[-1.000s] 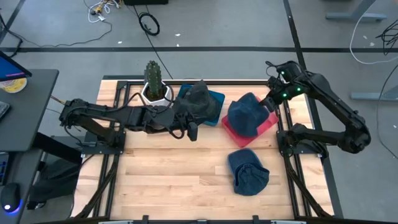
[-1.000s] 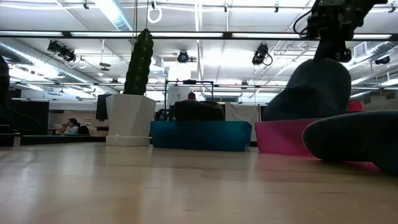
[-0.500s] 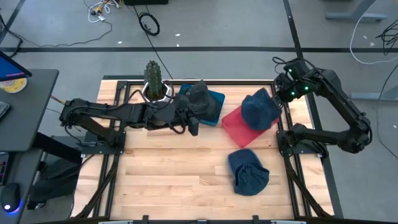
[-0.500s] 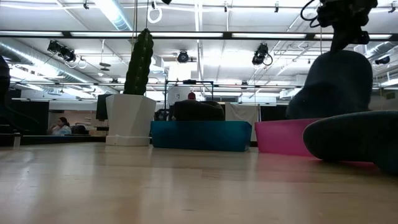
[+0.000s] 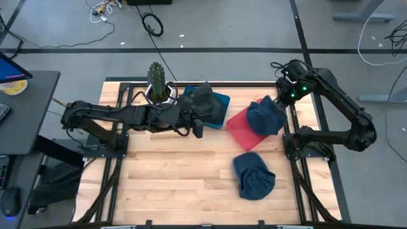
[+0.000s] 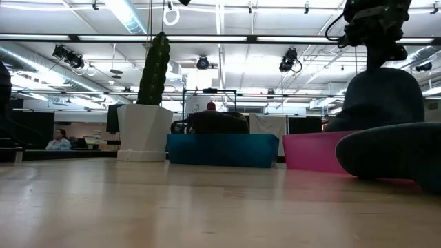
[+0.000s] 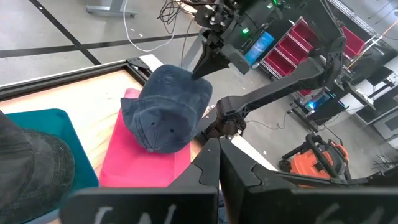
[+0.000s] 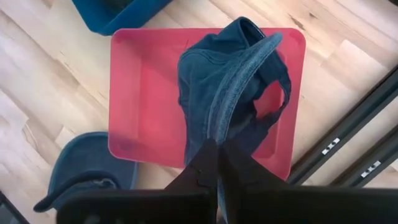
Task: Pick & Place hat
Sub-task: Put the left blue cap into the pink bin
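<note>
High view: right gripper [image 5: 275, 102], jaws clamped on the hat [image 5: 265, 117], has swung it back over the red tray [image 5: 236, 126]; left gripper [image 5: 197, 131] shut, idle

My overhead camera looks straight down on the pale wooden bench [image 5: 191, 178]; my low one looks level across it. Both share the flat pink plastic tray [image 5: 236, 127].

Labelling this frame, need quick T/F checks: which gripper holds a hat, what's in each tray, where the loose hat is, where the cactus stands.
1. The right gripper is shut on the blue cap. True.
2. That cap hangs over the teal tray. False: it is over the pink tray.
3. The teal tray is empty. False: a dark hat sits in it.
4. Another blue hat lies on the table. True.
5. The cactus stands by the pink tray. False: beside the teal one.
</note>
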